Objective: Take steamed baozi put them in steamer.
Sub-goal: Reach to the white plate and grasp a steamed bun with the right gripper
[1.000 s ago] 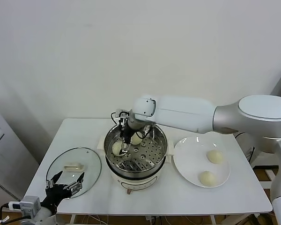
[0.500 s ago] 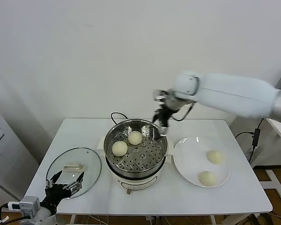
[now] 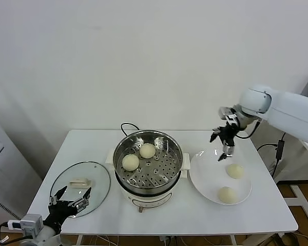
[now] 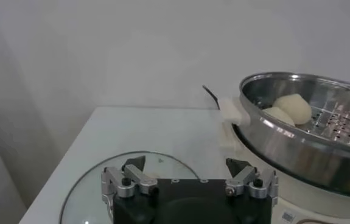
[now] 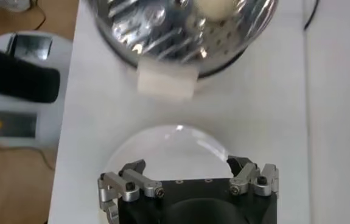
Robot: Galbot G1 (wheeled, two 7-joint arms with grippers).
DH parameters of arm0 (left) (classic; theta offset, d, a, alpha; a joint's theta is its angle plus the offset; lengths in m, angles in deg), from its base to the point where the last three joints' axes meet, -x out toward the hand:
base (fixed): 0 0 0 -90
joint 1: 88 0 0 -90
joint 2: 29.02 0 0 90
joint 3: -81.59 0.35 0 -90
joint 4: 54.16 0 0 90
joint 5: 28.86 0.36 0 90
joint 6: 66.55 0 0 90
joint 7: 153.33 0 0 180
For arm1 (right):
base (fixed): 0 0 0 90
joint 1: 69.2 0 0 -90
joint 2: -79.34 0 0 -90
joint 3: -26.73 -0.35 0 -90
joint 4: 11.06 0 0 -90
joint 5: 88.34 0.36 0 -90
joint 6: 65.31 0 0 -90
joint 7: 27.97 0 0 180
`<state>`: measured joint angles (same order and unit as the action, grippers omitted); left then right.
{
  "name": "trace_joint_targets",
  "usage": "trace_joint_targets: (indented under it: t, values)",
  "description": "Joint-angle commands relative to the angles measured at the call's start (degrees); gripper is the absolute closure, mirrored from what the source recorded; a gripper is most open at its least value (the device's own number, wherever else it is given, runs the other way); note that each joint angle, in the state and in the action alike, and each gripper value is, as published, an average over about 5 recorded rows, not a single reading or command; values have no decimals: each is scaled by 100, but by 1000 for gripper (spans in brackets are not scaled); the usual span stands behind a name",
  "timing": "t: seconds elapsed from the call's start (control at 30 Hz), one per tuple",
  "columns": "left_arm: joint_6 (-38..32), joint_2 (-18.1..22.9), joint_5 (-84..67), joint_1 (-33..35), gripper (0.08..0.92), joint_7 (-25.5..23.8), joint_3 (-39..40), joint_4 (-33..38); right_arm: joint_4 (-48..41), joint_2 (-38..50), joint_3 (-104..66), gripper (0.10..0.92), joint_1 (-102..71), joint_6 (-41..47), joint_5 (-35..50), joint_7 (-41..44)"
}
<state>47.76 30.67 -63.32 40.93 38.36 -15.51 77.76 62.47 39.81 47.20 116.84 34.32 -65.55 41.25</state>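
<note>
Two grippers, both empty with jaws apart: left gripper (image 3: 69, 203) over the glass lid (image 3: 95, 178). Two baozi (image 3: 131, 162) in the steamer (image 3: 164, 180). Right gripper (image 3: 223, 145) above plate (image 3: 205, 174) holding two buns (image 3: 235, 171).

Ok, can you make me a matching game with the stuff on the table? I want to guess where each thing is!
Things:
1. glass lid
2. steamer
3. white plate
4. right gripper

Places:
A. in the middle of the table, with two baozi inside
B. up in the air above the plate's far edge, open and empty
C. on the right side of the table, with two baozi on it
D. flat on the left side of the table, near the left gripper

Pairs: 1-D, 2-A, 3-C, 4-B
</note>
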Motion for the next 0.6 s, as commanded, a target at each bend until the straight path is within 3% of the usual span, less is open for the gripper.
trace_joint_targets:
  t: [0.03, 0.6]
  values:
    - [7, 3, 2, -5, 177, 3, 10, -1, -194, 375, -612, 203, -984, -534, -737, 284]
    - [45, -40, -3, -64, 177, -2, 64, -3, -558, 191, -1625, 203, -2466, -871, -1381, 347]
